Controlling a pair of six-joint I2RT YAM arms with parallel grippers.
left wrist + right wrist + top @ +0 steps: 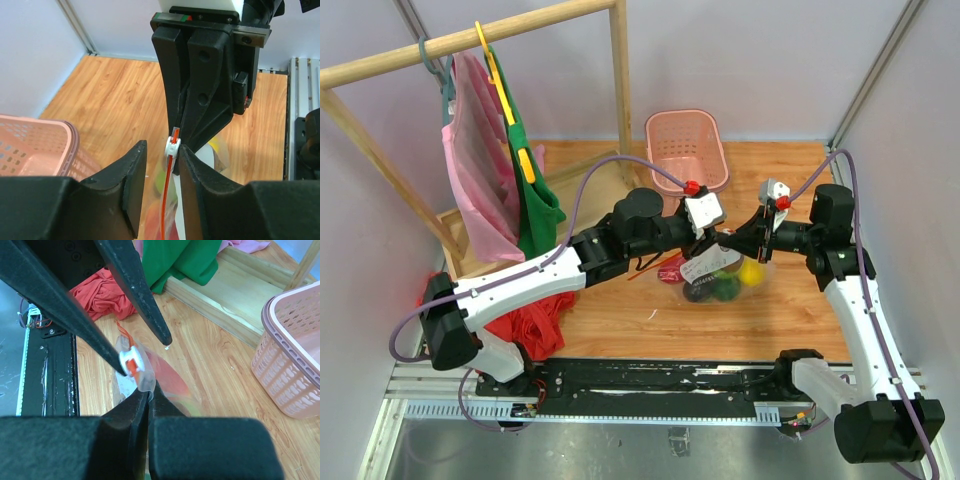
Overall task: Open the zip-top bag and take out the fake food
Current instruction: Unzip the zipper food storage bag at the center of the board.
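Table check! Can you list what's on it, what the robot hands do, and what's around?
Surface: wooden table, light-brown boards.
Job's things: zip-top bag between the grippers, fake food inside.
Clutter: pink basket, red cloth heap.
Grippers: left gripper open, white slider between its fingers; right gripper shut on the bag's edge.
Cables: purple cables loop along both arms.
Surroundings: wooden rack with hanging clothes; pale walls.

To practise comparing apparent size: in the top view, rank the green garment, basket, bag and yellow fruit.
Largest: green garment.
Next: basket and bag, too alike to rank.
Smallest: yellow fruit.
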